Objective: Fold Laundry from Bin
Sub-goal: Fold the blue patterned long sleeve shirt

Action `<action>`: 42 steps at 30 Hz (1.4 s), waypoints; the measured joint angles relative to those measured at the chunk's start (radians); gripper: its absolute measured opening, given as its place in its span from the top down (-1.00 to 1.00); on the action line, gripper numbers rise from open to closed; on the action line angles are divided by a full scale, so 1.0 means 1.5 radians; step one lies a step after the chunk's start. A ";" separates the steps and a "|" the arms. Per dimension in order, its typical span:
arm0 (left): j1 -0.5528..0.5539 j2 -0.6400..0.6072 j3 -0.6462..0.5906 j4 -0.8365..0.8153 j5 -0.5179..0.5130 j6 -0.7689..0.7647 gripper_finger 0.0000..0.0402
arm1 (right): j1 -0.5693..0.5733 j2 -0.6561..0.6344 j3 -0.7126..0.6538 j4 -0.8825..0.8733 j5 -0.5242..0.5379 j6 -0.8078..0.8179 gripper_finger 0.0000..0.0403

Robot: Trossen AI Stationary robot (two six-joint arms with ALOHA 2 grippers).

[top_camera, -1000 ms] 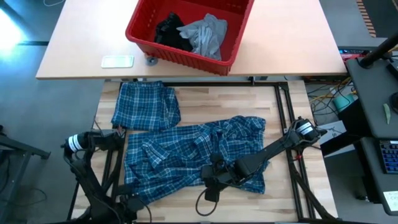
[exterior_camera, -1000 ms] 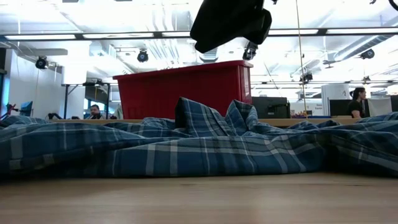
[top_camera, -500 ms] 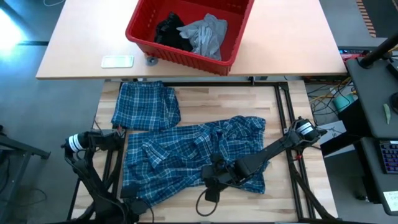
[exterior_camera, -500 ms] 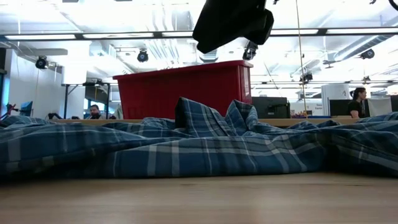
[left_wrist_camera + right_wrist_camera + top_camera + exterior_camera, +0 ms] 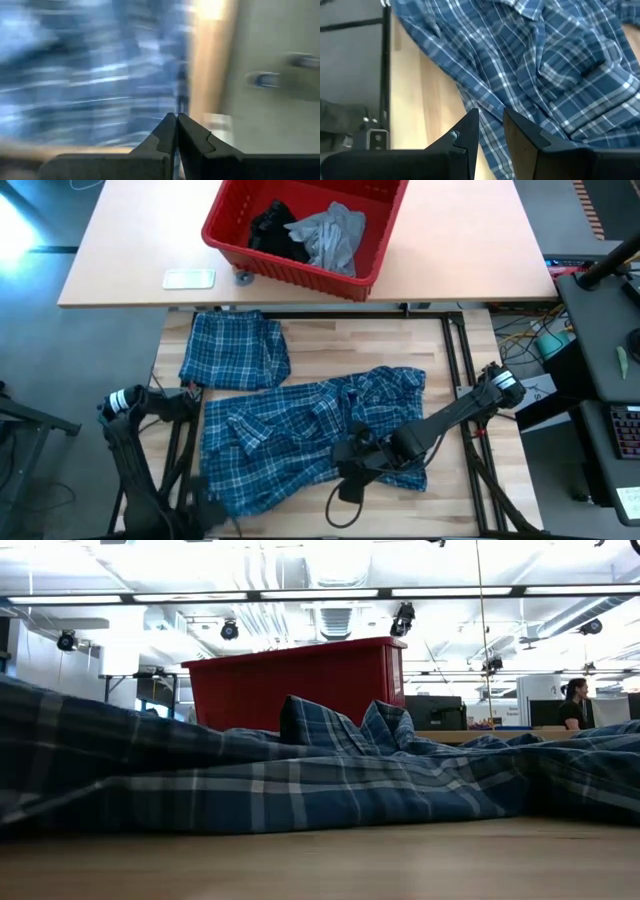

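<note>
The blue-and-white plaid shirt (image 5: pixel 300 430) lies spread and rumpled on the wooden table. My left gripper (image 5: pixel 205 505) is at the shirt's near left corner, shut on it. My right gripper (image 5: pixel 352 473) hovers over the shirt's near hem; its fingers stand narrowly apart (image 5: pixel 491 125) with nothing between them. The red bin (image 5: pixel 290 275) stands on the far table. It holds a light grey T-shirt (image 5: pixel 330 235) and a black garment (image 5: pixel 272 228). My left gripper is shut (image 5: pixel 176 117) on the plaid shirt near its near left corner. Blur hides the place of contact. In the low view the shirt's left part (image 5: pixel 90 730) stands raised above the table, while its middle and right lie on the wood.
A flat plaid piece (image 5: pixel 235 350) lies at the wooden table's far left. A white flat object (image 5: pixel 188 278) sits on the far table beside the bin. Black frame rails (image 5: pixel 455 380) run along the table's sides. Bare wood (image 5: pixel 300 515) shows along the near edge.
My left gripper has shut at the shirt's near left corner and moved fast. The shirt's left part has risen off the table; the rest stays put. My right gripper has shifted slightly toward the table's right and left the top of the low view.
</note>
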 joint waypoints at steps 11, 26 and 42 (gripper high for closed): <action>0.125 -0.237 -0.218 -0.173 0.051 -0.112 1.00 | 0.000 0.017 -0.005 -0.019 -0.003 0.048 0.55; 0.179 -0.511 -0.585 0.047 0.103 -0.110 0.98 | -0.081 0.028 -0.082 0.000 -0.026 0.022 0.21; 0.167 -0.450 -0.349 0.056 0.186 0.015 -0.12 | -0.108 0.064 -0.184 0.066 -0.176 -0.083 0.04</action>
